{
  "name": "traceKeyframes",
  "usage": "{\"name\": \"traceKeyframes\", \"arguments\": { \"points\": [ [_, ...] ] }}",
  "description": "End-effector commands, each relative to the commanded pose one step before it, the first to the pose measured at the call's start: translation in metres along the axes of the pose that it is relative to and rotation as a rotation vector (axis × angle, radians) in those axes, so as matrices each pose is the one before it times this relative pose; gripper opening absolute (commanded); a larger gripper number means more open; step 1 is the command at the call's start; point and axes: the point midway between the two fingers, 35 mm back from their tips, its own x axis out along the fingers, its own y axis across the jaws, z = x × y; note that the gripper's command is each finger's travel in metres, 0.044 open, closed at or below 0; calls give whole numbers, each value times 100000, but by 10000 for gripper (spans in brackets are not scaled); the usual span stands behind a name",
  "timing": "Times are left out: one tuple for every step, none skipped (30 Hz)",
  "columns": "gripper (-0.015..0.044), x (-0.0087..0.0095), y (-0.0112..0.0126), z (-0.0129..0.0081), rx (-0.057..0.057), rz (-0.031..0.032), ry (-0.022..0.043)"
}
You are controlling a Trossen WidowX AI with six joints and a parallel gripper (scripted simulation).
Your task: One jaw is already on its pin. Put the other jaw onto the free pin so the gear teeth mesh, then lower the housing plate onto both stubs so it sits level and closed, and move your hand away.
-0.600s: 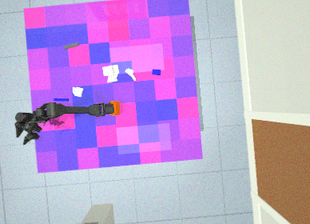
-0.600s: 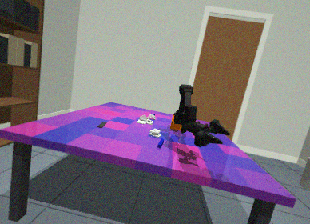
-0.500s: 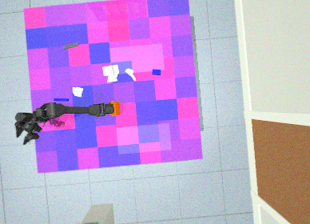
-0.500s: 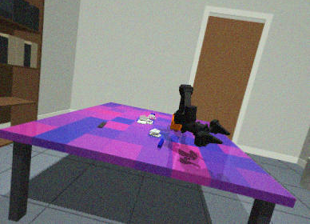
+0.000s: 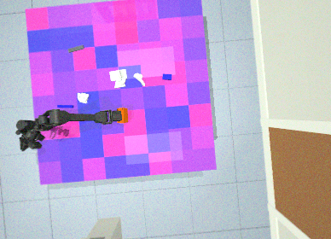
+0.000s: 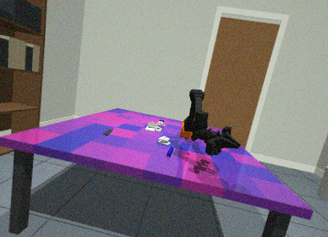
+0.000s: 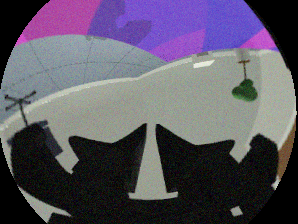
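Observation:
A white cluster of parts [image 5: 119, 77] [image 6: 152, 127] lies near the table's middle. A slim white piece [image 5: 139, 78] lies just beside it. Another white piece [image 5: 83, 97] [image 6: 164, 140] lies apart, nearer the arm. All are too small to tell pins, teeth, jaws or plate apart, or whether anything meshes. My gripper [image 5: 29, 140] [image 6: 232, 142] [image 7: 150, 125] is shut, its fingertips nearly together with nothing between them. It is raised over the table's edge, well away from the white parts.
A blue bar [image 5: 65, 106] [image 6: 170, 151] lies between the gripper and the white parts. A blue block [image 5: 167, 77] and a grey bar [image 5: 76, 49] [image 6: 108, 132] lie farther off. An orange block [image 5: 124, 115] [image 6: 183, 129] is at the arm's base. The table [image 6: 127, 155] is patterned.

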Motion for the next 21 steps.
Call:
{"name": "traceKeyframes", "arguments": {
  "points": [
    [0,0,2,0,4,14,1],
    [0,0,0,0,0,0,0],
    [0,0,0,0,0,0,0],
    [0,0,0,0,0,0,0],
    [0,0,0,0,0,0,0],
    [0,0,0,0,0,0,0],
    [0,0,0,0,0,0,0],
    [0,0,0,0,0,0,0],
    [0,0,0,0,0,0,0],
    [0,0,0,0,0,0,0],
    [0,0,0,0,0,0,0],
    [0,0,0,0,0,0,0],
    [0,0,1,0,3,8,0],
    [26,-13,25,12,97,82,-60],
    [53,-38,75,37,290,247,-181],
    [79,-64,126,62,483,414,-299],
    [105,-90,177,85,677,583,-415],
    [131,-115,229,108,871,754,-526],
    [157,-141,281,129,1064,930,-633],
    [184,-155,310,138,1165,1028,-679],
    [210,-155,313,134,1165,1038,-665]
  ]
}}
